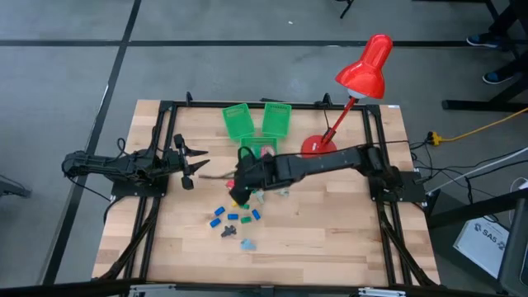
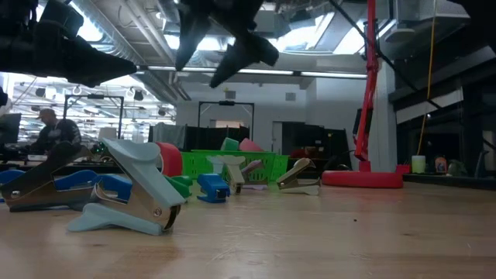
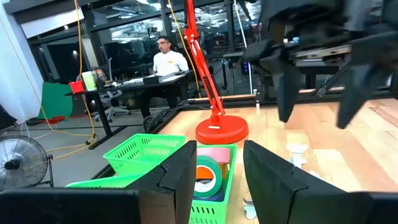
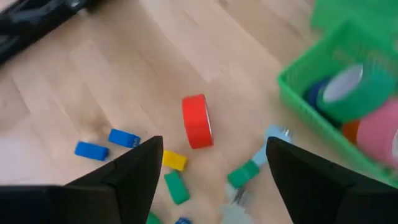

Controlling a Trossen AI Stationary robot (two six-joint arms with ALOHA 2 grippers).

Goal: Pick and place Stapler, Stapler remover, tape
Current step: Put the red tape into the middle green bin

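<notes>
1. nearest the low camera: pale teal staple remover (image 2: 128,190) on the wood, claw end to the left, long axis roughly across the view; blue stapler (image 2: 46,186) just beside it.
2. right gripper (image 4: 211,168) hangs over the middle of the table (image 1: 330,239), fingers spread wide with nothing between them, just above the scatter of small pieces.
3. red tape roll (image 4: 197,121) stands on its edge on the wood, ahead of the right gripper's fingers; hole axis lies level, flat faces point sideways, so it could roll.
4. green basket (image 4: 336,112) near it already holds green, pink and blue rolls; second basket (image 1: 276,118) beside it.
5. step in hand, my read: reaching for the red roll, not yet touching.
6. next move calls for coming down centred, with the fingers across the roll's flat faces, closing, then carrying it to the basket.
7. left gripper (image 1: 194,160) waits at the table's left side, fingers apart, empty.
</notes>
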